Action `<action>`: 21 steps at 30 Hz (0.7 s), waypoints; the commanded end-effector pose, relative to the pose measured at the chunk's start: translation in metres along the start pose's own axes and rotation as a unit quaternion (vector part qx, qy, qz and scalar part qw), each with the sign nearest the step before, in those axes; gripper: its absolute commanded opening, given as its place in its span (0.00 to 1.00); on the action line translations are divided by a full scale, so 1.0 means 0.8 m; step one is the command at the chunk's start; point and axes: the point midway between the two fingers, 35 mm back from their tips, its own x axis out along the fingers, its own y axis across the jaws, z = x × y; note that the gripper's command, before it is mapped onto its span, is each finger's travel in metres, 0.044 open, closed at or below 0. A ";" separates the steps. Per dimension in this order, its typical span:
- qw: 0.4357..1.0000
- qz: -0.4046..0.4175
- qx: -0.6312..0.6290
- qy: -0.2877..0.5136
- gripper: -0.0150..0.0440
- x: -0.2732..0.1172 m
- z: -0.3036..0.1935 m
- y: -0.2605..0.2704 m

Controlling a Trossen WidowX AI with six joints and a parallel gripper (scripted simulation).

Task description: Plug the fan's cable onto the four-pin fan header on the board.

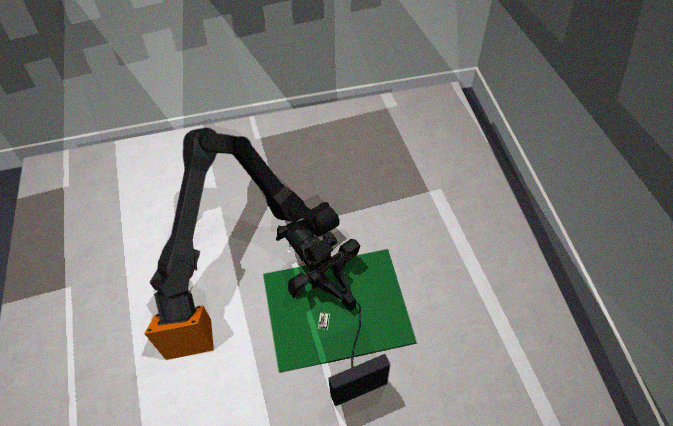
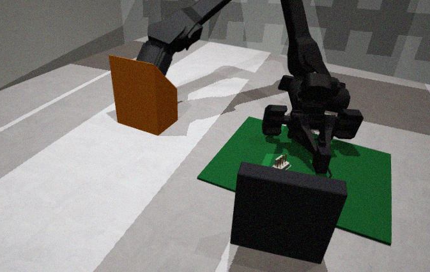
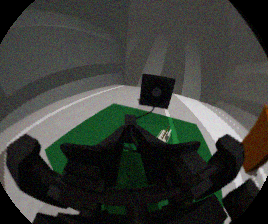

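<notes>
End effector pinching the fan cable's plug, itself hard to discern. Top view: four-pin fan header lies beside the fingertips, toward counter's left edge, slightly farther from back edge. Judgement: shift leftward, align, then press.

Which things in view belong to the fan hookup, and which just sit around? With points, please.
Job:
- end effector (image 1: 350, 305) (image 2: 321, 171) (image 3: 130, 127), shut on the cable's plug end
- cable (image 1: 359, 325) (image 3: 146, 115)
- white header (image 1: 325, 321) (image 2: 281, 163) (image 3: 163, 135)
- green board (image 1: 381, 312) (image 2: 365, 189) (image 3: 92, 127)
- black fan (image 1: 360, 379) (image 2: 289, 216) (image 3: 150, 95)

Lying about:
- nothing loose visible
</notes>
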 end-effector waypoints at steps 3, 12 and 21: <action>1.000 0.000 -0.001 0.000 0.25 0.000 0.000 0.000; 1.000 0.000 0.000 0.000 0.49 0.000 0.000 0.000; 1.000 0.000 0.000 0.000 0.49 0.000 0.000 0.000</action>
